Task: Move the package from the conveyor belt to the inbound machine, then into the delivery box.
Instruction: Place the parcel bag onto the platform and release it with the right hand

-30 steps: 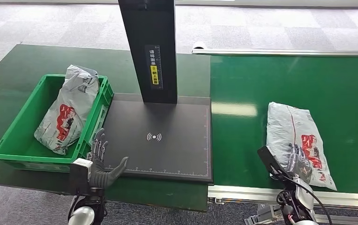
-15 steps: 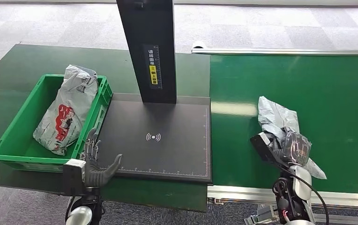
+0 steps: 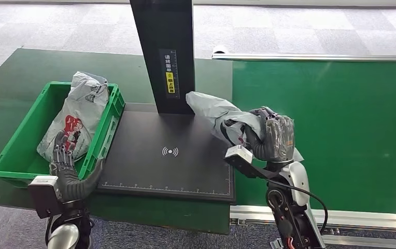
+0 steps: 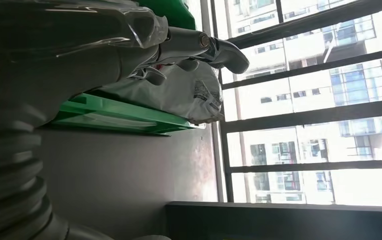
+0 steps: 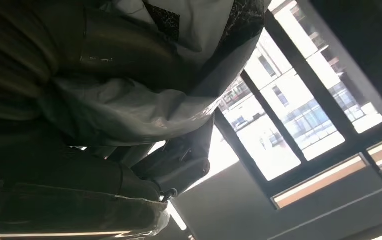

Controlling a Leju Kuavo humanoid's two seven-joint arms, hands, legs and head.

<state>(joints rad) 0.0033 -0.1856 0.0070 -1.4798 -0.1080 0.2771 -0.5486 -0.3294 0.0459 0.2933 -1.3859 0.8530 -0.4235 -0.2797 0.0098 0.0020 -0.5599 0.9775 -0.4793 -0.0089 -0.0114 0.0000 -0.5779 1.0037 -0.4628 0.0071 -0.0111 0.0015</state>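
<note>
Gripping the grey package (image 3: 222, 116), the right hand (image 3: 273, 136) hangs above the scanner plate (image 3: 170, 155).

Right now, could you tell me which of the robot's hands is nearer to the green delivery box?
Left. The left hand hangs at the green delivery box's near corner, fingers apart, while the right hand grips the grey package beyond the scanner plate.

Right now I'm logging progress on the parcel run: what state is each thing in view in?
right hand: grips the grey package, raised over the scanner pad's right edge
grey package: held, crumpled, off the belt
left hand: holds nothing, fingers apart, at the crate's near corner
green crate: holds one package
package in the crate: leaning against the crate wall
conveyor belt: bare
</note>
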